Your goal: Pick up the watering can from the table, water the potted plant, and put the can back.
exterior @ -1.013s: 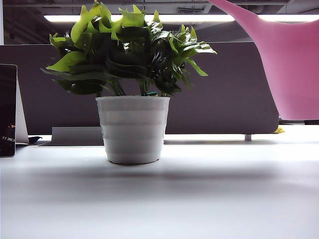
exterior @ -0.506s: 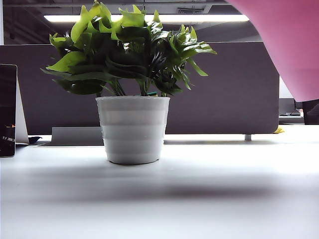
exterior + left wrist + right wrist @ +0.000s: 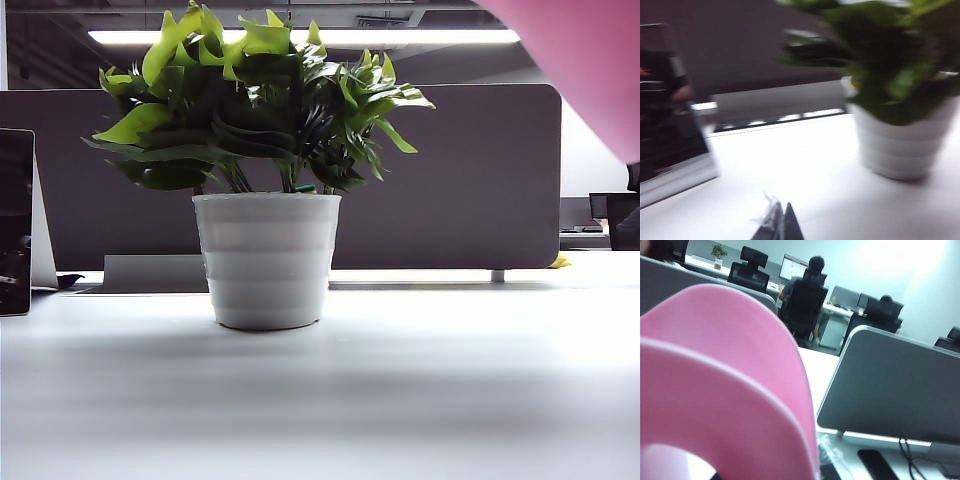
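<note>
Large matte pink plastic watering can (image 3: 590, 70) raised off white counter (image 3: 400, 400), clamped in right claw (image 3: 715, 475), clearing bushy white-potted plant (image 3: 265, 160) mid-counter. Left claw (image 3: 781, 225) together, low near the pot.

Smooth matte pink plastic watering can (image 3: 590, 60); ribbed white pot (image 3: 267, 260); matte table (image 3: 400, 400).

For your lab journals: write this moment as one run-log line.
stage: lifting | watering can: raised, upper right | potted plant: upright on table | right tool: carrying can

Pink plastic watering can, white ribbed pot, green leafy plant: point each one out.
pink plastic watering can (image 3: 590, 60), exterior view, body at upper right.
white ribbed pot (image 3: 266, 262), exterior view, front wall.
green leafy plant (image 3: 250, 100), exterior view, central foliage.
</note>
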